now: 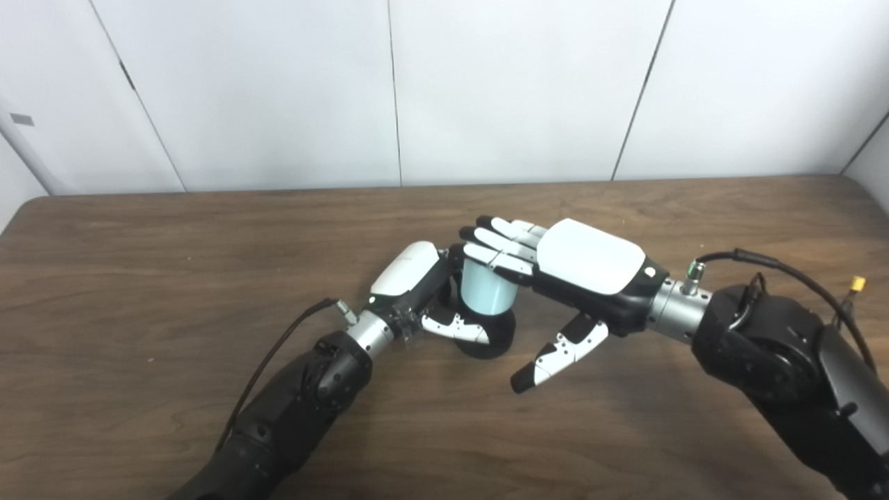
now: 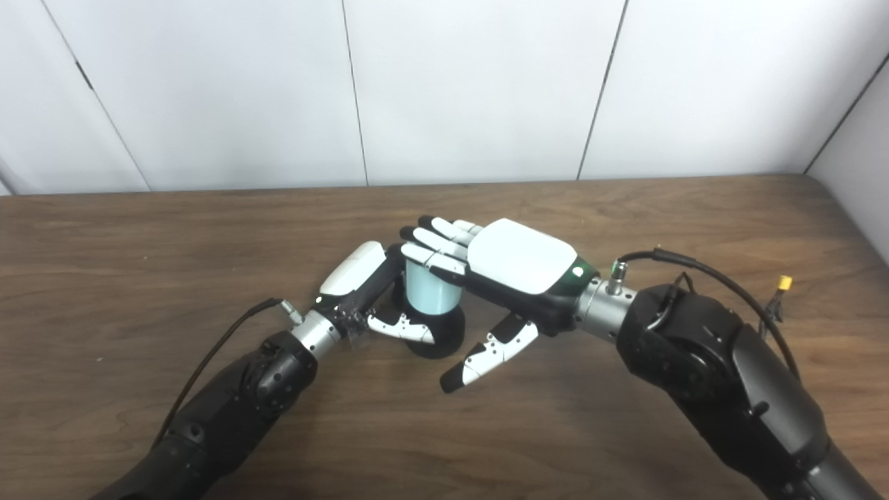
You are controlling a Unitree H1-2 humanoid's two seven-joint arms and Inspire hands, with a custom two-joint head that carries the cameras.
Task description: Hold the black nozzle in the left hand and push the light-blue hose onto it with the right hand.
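Observation:
A black nozzle point(image 1: 489, 337) stands on the wooden table point(image 1: 173, 236) near the middle, with a short light-blue hose point(image 1: 486, 288) sitting upright on top of it. My left hand point(image 1: 424, 292) wraps the nozzle from the left, thumb across its front, fingers hidden behind. My right hand point(image 1: 555, 271) hovers palm-down from the right, its fingers point(image 1: 496, 243) stretched flat over the hose's top end, thumb hanging free below. Whether the fingers press on the hose cannot be told.
White wall panels point(image 1: 486, 90) rise behind the table's far edge. Both black forearms come in low over the front of the table, the right one point(image 1: 778, 354) carrying a looped cable. Bare wood lies to the left, right and behind.

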